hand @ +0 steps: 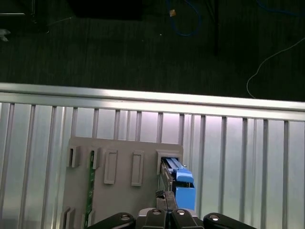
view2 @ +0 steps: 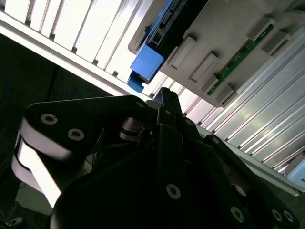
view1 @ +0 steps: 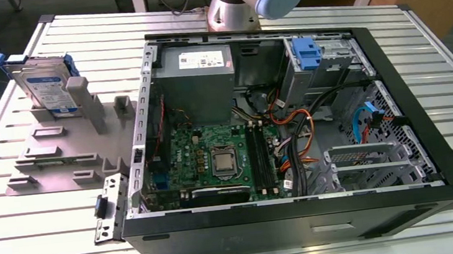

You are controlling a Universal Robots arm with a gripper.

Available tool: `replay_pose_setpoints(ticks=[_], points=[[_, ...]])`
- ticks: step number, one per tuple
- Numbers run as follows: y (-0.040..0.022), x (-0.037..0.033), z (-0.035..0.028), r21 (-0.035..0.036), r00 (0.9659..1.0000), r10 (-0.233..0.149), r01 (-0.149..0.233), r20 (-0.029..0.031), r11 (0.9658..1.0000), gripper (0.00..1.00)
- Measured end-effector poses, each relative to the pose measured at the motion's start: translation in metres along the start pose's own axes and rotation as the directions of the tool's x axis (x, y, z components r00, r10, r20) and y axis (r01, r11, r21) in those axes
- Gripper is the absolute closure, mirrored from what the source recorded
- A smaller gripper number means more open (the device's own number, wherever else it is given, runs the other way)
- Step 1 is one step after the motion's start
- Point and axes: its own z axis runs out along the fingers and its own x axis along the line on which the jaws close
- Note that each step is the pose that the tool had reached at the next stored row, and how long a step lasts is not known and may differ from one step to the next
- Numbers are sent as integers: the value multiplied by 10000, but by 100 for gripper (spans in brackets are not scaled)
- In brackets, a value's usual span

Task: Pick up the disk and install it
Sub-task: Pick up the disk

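Standing upright in the far slot of one grey holder [view1: 63, 161], at the exterior view's left, is the single disk [view1: 43, 82], its white-and-blue label facing out and its blue rail framing it. The holder lies on the slatted metal table [view1: 38, 245], just beside one open computer case [view1: 301, 213] to the exterior view's right. Inside the case I count one grey power-supply box [view1: 196, 74] and one blue latch piece [view1: 307, 54], both at the far side. One arm [view1: 252, 0] rises behind the case. In the second wrist view the gripper [view2: 167, 95] has its two fingers pressed together on nothing, well apart from the disk. One green circuit strip [hand: 90, 181] sits in another slot of the holder.
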Motion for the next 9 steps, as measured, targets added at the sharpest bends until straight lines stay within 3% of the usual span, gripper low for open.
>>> replay_pose_setpoints(ticks=[9], points=[[7,0,0,-7,9995,-322,322,-15,9995,89]])
